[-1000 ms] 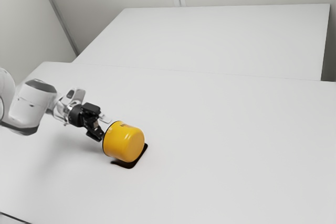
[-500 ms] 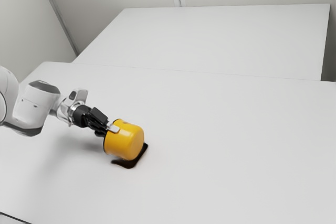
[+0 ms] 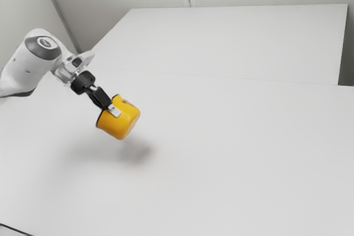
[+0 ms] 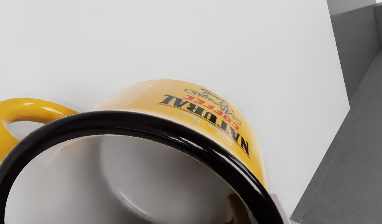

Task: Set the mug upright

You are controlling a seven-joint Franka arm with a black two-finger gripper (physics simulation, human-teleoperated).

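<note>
Yellow mug [image 3: 123, 122], wall grasped by the pincer [image 3: 114, 110], tilts above the counter [image 3: 232, 153]: mouth facing pincer, base lower, beyond it.

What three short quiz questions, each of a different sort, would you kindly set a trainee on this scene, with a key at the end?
1. Multiple choice. Which word is printed in red on the mug?
a) NATURAL
b) COFFEE
c) TEA

2. True or false. The gripper holds the mug tilted, clear of the table.

3. Fill in the missing word. The gripper pinches the mug's wall at the black rim, with one finger inside the mug and the other ____ it.

Key: 1 b; 2 true; 3 outside.
</note>
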